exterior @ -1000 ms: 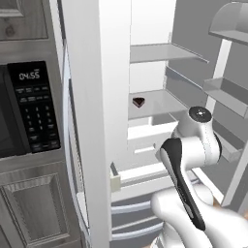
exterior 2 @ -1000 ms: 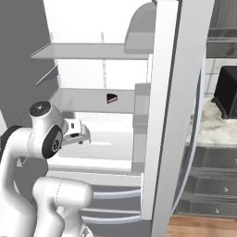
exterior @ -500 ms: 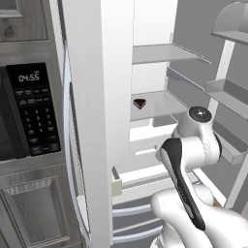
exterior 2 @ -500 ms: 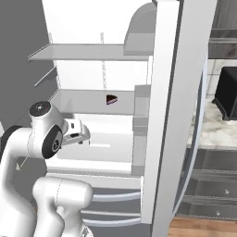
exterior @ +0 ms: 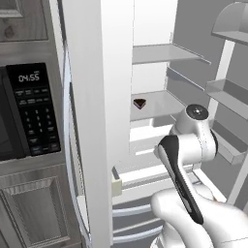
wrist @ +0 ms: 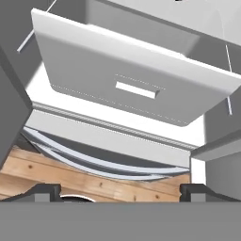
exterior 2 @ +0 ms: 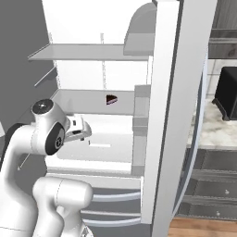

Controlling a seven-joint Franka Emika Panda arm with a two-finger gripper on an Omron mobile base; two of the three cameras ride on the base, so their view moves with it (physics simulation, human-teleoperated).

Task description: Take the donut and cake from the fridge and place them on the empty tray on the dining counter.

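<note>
The claw (wrist: 120,190) hangs spread wide — cake (exterior: 140,102) rests on the fridge (exterior: 87,121) shelf.

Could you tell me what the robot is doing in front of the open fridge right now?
The arm is reaching into the open fridge, its gripper open and empty, pointing down at a white drawer low inside. The cake sits untouched on the shelf above the hand. Nothing has been picked up yet.
</note>
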